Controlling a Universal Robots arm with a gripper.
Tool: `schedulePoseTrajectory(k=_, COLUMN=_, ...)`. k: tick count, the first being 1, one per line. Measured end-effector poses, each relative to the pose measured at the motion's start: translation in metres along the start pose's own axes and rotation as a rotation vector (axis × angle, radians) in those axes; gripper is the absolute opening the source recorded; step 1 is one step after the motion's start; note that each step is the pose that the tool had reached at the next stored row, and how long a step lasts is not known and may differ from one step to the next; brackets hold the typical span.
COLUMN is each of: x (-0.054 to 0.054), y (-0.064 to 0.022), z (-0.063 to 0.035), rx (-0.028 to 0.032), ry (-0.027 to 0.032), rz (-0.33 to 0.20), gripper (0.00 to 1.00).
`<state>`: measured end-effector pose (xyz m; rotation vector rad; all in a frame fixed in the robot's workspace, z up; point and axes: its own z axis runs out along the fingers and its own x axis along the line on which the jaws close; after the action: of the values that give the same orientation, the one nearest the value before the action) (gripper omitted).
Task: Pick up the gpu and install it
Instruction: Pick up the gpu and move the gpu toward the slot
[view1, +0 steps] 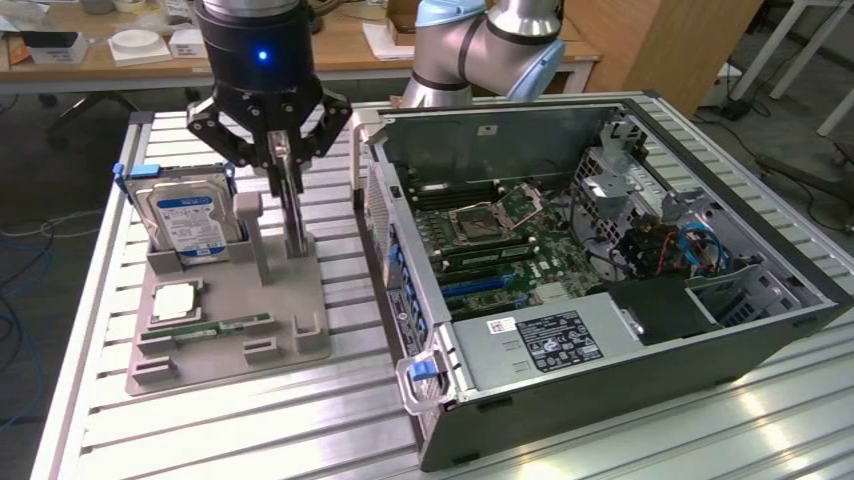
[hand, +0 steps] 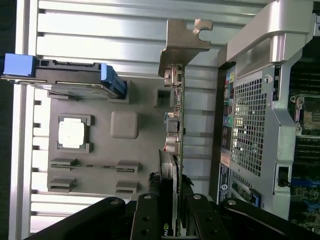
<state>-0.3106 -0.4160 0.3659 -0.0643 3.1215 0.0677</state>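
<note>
Gpu (view1: 287, 205) upright on edge over grey holder (view1: 227, 335), just beside open case (view1: 747, 320). Stood that way probably for pinching across the thin board from above. Gripper (view1: 279, 165) directly overhead, partly closed, fingers (hand: 148, 220) clamped either side of gpu's top edge. Cannot tell whether clear of slot.
</note>
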Motion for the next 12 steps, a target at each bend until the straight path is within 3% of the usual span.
schedulePoseTrajectory(k=12, x=-0.0002, y=0.0004, z=-0.0106, rx=-0.0005, ry=0.0, rz=-0.003, gripper=0.26)
